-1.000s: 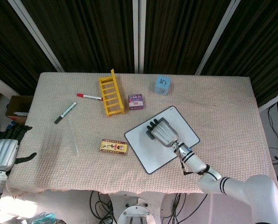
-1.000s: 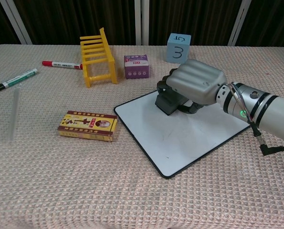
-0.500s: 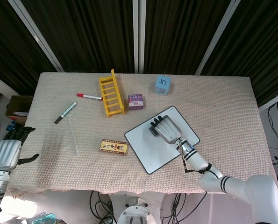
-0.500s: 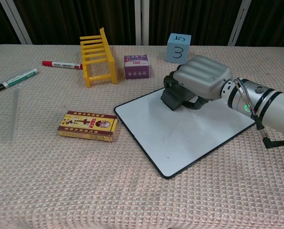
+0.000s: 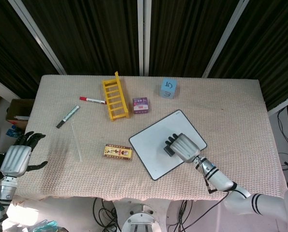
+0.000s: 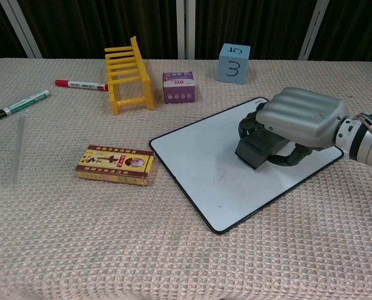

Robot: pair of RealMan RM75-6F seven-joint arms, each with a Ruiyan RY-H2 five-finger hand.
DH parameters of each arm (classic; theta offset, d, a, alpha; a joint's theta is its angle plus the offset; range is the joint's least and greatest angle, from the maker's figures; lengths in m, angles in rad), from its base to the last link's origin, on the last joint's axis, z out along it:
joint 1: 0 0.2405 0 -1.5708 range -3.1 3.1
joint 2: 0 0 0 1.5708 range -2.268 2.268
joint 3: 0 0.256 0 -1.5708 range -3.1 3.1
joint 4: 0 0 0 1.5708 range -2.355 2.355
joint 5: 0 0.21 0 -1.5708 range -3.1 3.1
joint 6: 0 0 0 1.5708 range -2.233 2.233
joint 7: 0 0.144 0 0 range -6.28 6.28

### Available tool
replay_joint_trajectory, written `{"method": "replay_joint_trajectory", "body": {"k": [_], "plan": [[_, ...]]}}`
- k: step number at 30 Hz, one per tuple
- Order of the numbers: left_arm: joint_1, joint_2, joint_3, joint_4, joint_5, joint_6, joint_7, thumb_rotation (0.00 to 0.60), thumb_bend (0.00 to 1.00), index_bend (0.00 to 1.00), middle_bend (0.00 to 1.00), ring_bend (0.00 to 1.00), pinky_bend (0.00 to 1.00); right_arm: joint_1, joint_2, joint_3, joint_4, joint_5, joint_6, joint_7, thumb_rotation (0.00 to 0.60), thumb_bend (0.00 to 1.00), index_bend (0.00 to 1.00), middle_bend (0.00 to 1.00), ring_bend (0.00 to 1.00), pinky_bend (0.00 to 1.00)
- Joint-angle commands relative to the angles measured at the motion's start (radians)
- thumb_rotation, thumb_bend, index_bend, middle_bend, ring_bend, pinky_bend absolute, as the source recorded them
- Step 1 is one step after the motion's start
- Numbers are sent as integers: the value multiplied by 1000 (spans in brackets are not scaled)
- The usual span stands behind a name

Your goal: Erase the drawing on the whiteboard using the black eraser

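The whiteboard [image 5: 151,145] [image 6: 204,162] lies tilted right of the table's middle, its surface white with only faint specks. My right hand [image 5: 184,147] [image 6: 301,119] grips the black eraser [image 6: 258,150] [image 5: 168,150] and presses it flat on the board's near-right part. Only the eraser's front end shows below the curled fingers. At the table's left edge my left hand [image 5: 17,158] hovers with its fingers apart, holding nothing; the chest view does not show it.
A yellow toy ladder [image 5: 115,98], a purple box [image 5: 141,105], a blue number cube [image 5: 168,88], a red marker [image 5: 91,100] and a green marker [image 5: 67,116] lie behind the board. A card box [image 5: 117,152] sits left of it, beside a clear rod [image 5: 76,141].
My right hand slid the eraser from the board's far middle toward its near-right part. My left hand has come down a little at the table's left edge.
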Motion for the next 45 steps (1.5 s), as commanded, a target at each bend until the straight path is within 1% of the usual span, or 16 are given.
{"method": "replay_joint_trajectory", "body": {"k": [1,7,10,14,20,24,30,34,40,45], "plan": [[-1,0,-2,-1,-3,1,1,563,109,186,181,117,194,-28,74,-53,-90,-23,-1,-34,600,418,1000,774,674,770],[-1,-1,-1,-10,1,5,8,562,109,186,181,118,194,-48,136,-104,-178,-62,-2,-81,600,419,1000,776,674,771],[0,-1,0,-12,1,7,11,562,110,186,181,117,194,-56,144,-114,-195,-78,3,-89,600,418,1000,776,674,771],[3,1,1,-14,2,12,12,563,109,186,181,117,194,-61,134,-112,-197,-85,5,-84,600,418,1000,776,674,771],[6,9,1,-16,0,18,10,563,109,186,181,118,194,-64,98,-85,-168,-86,15,-82,600,418,1000,776,674,770],[7,10,3,-11,-2,14,4,561,110,186,181,117,194,-56,80,-64,-146,-72,2,-86,600,418,1000,776,674,770],[8,7,2,4,-6,13,-11,566,109,186,181,117,194,-35,56,-22,-120,-32,-28,-95,600,423,1000,777,674,770],[9,9,1,13,-8,13,-21,564,109,186,181,117,194,-23,32,7,-89,15,-55,-87,600,425,1000,777,674,770],[11,13,-1,19,-14,13,-31,559,109,186,181,117,194,-8,-9,29,-31,65,-88,-54,600,426,1000,778,675,771],[10,13,-2,24,-17,9,-35,563,109,186,181,117,194,9,-43,46,11,72,-95,-29,600,426,1000,778,675,771]]}}
